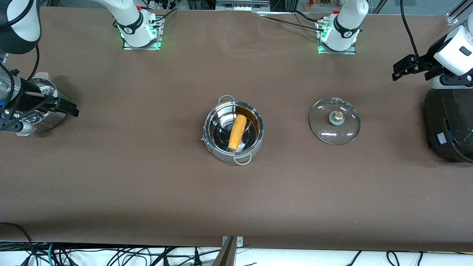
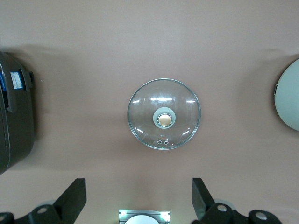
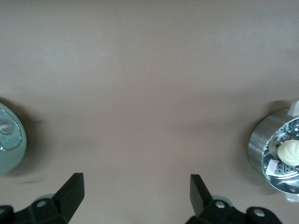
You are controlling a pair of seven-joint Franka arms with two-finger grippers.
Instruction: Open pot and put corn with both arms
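Already the corn (image 1: 237, 132) lies inside the open pot (image 1: 255, 140), so the task looks finished.

Its glass lid (image 1: 334, 120) sits flat on the surface (image 1: 147, 177), well apart from the pot toward the left arm's end, likely so the rim stayed free for loading. Both arms wait at the table ends: the left pincer (image 2: 138, 199) over bare table beside the big black cooker (image 1: 449, 125), the right pincer (image 3: 137, 196) over the steel vessel (image 3: 261, 144) holding a bun (image 3: 288, 150), each spread wide and empty.

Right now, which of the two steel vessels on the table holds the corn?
The pot with wire loop handles at the table's middle holds the corn. The steel vessel at the right arm's end holds a pale bun.
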